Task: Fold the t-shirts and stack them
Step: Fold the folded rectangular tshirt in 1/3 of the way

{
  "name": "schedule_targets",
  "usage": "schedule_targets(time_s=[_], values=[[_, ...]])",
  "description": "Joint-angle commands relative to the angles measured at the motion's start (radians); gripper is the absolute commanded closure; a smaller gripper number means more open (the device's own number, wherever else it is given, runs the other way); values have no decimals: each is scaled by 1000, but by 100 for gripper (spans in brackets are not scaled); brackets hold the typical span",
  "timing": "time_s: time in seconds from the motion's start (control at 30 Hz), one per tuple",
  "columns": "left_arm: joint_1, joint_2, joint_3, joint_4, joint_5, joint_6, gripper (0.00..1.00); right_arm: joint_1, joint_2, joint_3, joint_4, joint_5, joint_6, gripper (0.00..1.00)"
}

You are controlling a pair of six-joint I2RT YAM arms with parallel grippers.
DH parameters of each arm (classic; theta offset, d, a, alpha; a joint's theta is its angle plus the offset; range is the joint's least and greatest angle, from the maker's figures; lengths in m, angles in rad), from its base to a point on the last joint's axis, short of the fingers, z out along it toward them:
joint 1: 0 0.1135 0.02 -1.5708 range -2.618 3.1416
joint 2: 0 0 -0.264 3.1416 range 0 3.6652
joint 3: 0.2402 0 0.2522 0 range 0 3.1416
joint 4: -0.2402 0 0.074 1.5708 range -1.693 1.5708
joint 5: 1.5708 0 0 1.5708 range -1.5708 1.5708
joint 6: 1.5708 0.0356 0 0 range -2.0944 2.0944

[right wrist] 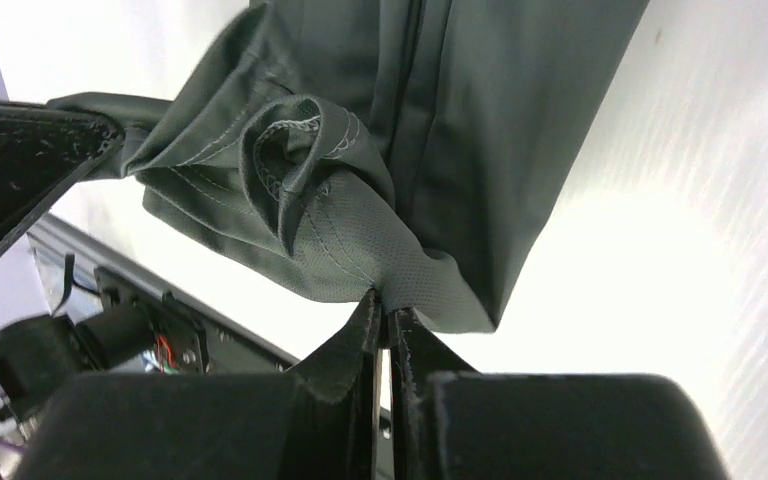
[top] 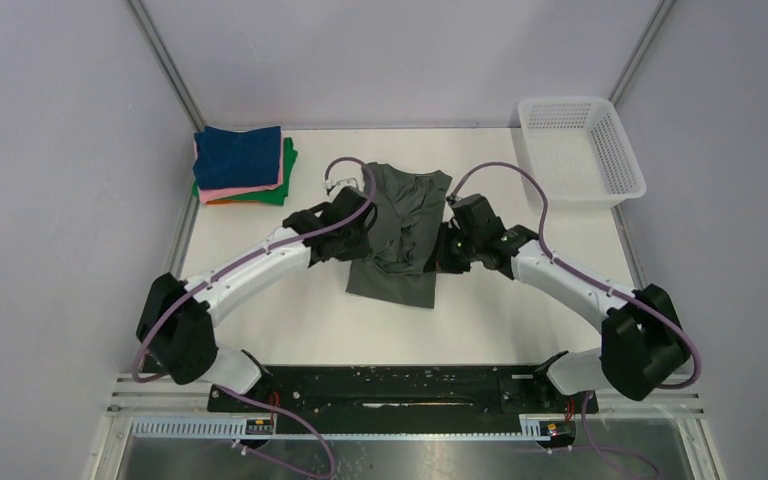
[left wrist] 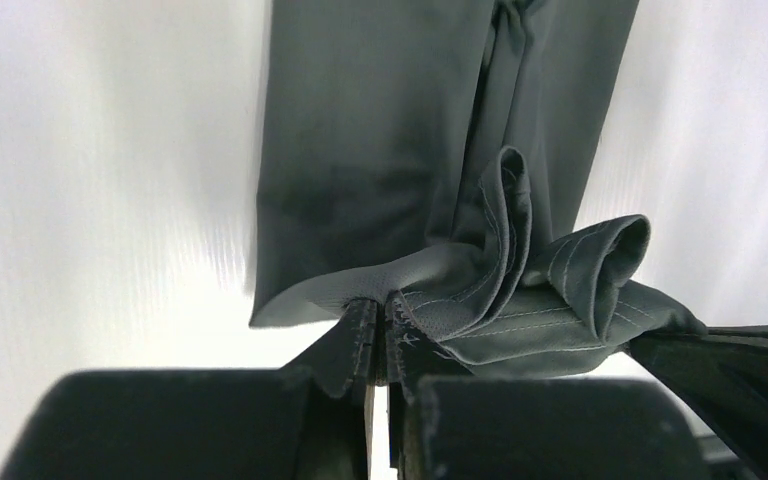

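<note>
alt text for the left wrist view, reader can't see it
The left gripper, jaws shut, pinches a bunched, stitched edge of the dark grey-green t-shirt. The rest of the shirt stretches away over the white table.

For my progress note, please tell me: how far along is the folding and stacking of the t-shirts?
Done: a stack of folded t-shirts, navy on top, sits at the far left corner. In hand: the dark grey-green t-shirt lies mid-table, with the left fingers and right fingers each shut on its cloth. Left: finish its fold and add it to the stack.
</note>
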Motion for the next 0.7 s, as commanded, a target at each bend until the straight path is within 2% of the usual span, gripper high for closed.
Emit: schedule_targets(time_s=[0.0, 0.37, 0.57, 0.67], values=[[61, 92, 127, -18, -29, 98, 100, -71, 104, 109, -15, -18, -72, 95], [158, 341, 329, -15, 52, 161, 100, -175, 345, 290, 6, -123, -131, 91], [204, 429, 390, -10, 77, 171, 96, -214, 443, 347, 9, -124, -129, 87], [225, 468, 417, -3, 103, 174, 84, -232, 495, 385, 17, -133, -125, 77]])
